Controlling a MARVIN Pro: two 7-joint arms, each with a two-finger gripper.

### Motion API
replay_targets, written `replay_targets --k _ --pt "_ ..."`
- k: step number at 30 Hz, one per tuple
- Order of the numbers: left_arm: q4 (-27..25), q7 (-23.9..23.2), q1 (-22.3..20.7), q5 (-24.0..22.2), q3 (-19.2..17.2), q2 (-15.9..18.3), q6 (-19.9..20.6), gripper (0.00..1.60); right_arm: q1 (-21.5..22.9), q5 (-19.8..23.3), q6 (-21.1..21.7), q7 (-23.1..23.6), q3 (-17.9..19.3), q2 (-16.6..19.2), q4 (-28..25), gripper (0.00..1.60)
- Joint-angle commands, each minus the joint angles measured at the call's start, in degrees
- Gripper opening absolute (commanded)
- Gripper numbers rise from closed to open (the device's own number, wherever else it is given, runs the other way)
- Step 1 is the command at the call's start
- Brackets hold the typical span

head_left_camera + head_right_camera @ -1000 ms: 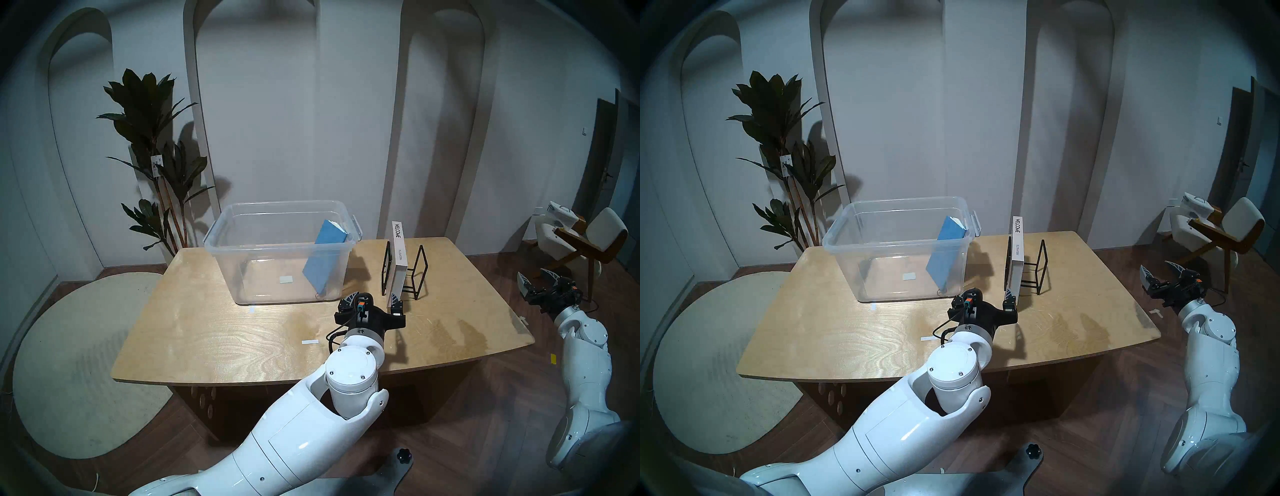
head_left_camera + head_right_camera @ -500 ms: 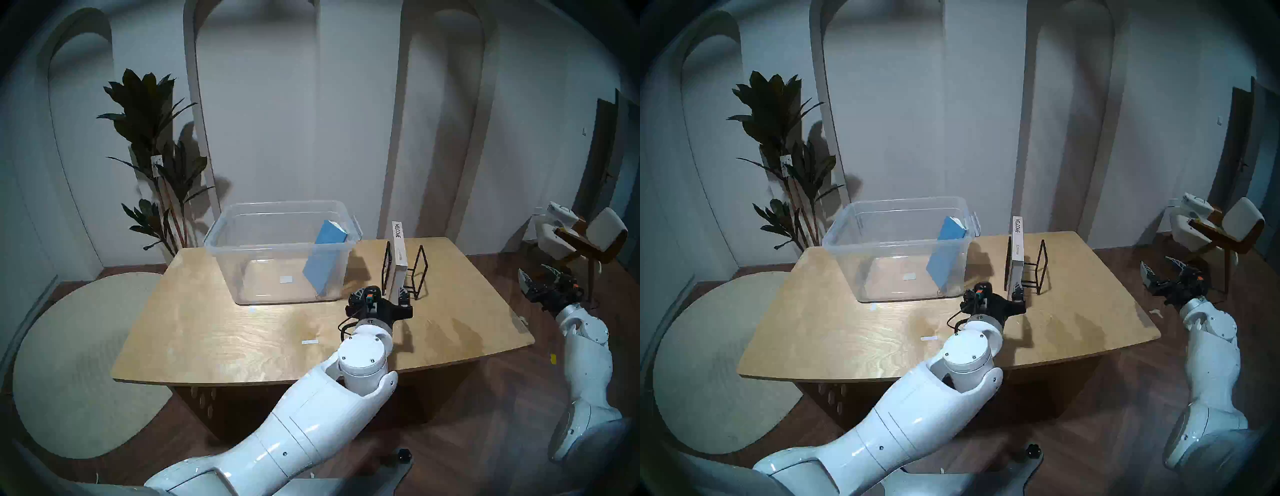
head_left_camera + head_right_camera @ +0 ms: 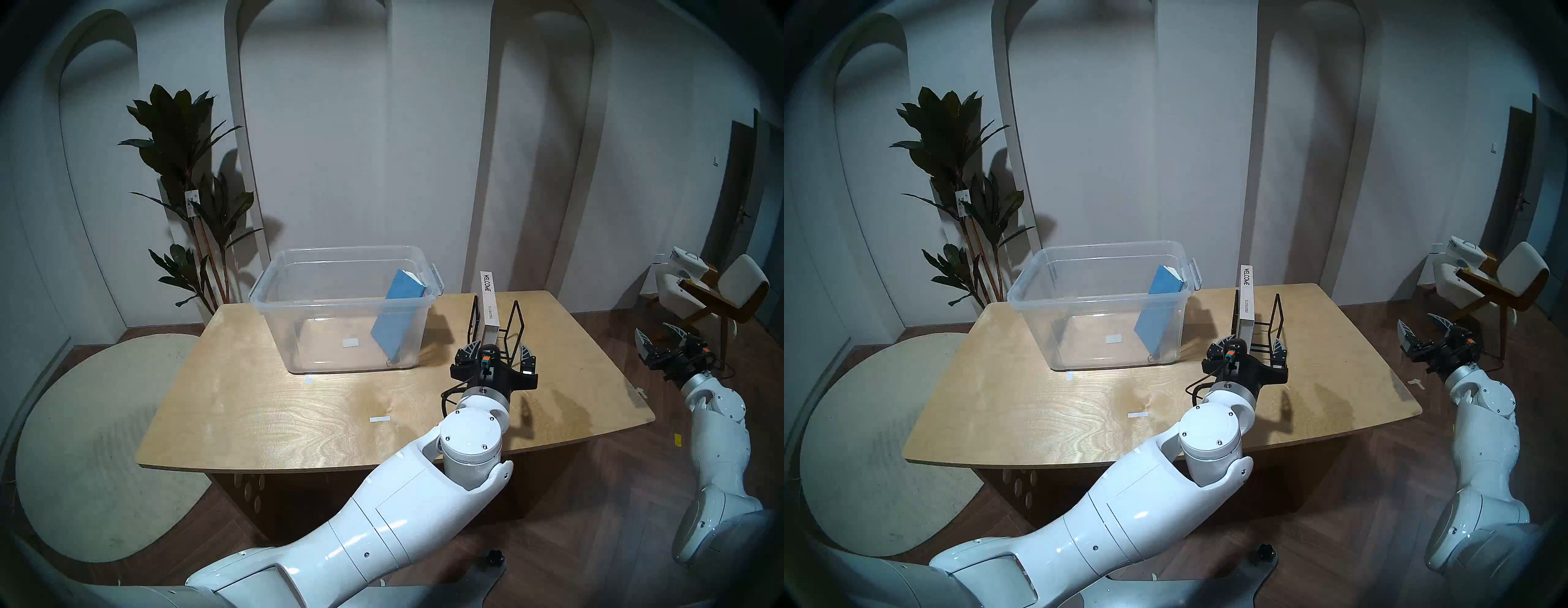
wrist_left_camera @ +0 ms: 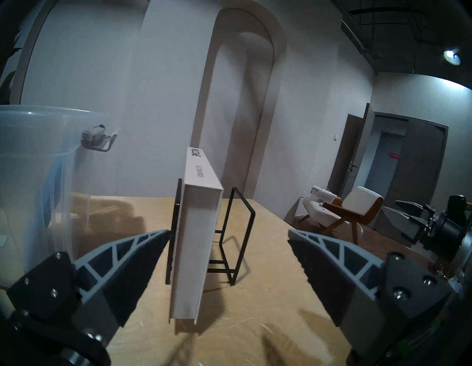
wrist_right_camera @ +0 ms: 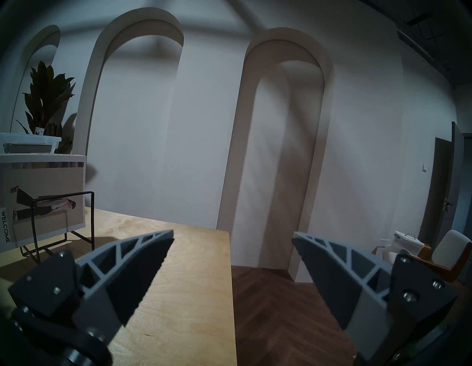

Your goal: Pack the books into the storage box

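The clear storage box point(image 3: 271, 276) stands at the back of the table, with the blue book point(image 3: 396, 318) leaning inside against its right wall. The white "WELCOME" book point(image 3: 488, 310) stands upright in the black wire rack point(image 3: 516, 331) to the right of the box. My left gripper point(image 3: 496, 353) is open, well above the table at the rack's near end. In the left wrist view the white book point(image 4: 196, 242) stands between the fingers, nearer the left one, with my left gripper point(image 4: 229, 232) not closed on it. My right gripper point(image 3: 658, 336) is open and empty, off the table's right edge.
The wooden table point(image 3: 297, 416) has small white tape marks point(image 3: 379, 419) on it. A potted plant point(image 3: 191, 191) stands behind its left corner. A chair point(image 3: 721, 293) stands at the far right, and a round rug point(image 3: 85, 446) lies on the floor at left.
My left arm has moved right and forward, from the box's front right corner to the near end of the rack, jaws now either side of the white book. The right arm has hardly moved.
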Motion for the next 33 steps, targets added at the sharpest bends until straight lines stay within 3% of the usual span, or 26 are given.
replay_targets --k 1,5,11,19,24,27,33 --pt "1.6 5.2 -3.4 3.1 0.9 -2.4 2.4 1.60 1.4 0.1 -1.0 -0.1 0.2 0.9 -0.1 1.60" --pt "4.1 9.6 -5.1 3.2 1.0 -4.4 5.8 1.60 1.4 0.1 -1.1 0.1 0.3 0.9 0.0 1.60" --pt "6.2 12.0 -6.5 3.7 0.8 -5.9 6.5 1.60 1.6 0.0 -1.2 0.3 0.4 0.9 0.2 1.60" --pt "8.9 10.5 -8.1 3.5 0.6 -7.4 5.1 1.60 1.7 -0.1 -1.3 0.3 0.4 1.0 0.4 1.60" --pt "13.4 8.0 -9.9 2.6 0.1 -8.7 3.4 1.60 1.8 -0.1 -1.4 0.4 0.4 1.0 0.5 1.60" --pt "16.4 5.8 -10.6 1.1 -1.3 -9.3 1.8 1.60 1.8 -0.1 -1.5 0.4 0.4 1.0 0.6 1.60" --pt "20.1 4.1 -12.3 2.5 -1.4 -9.3 -2.9 1.60 1.9 -0.1 -1.6 0.4 0.4 1.0 0.7 1.60"
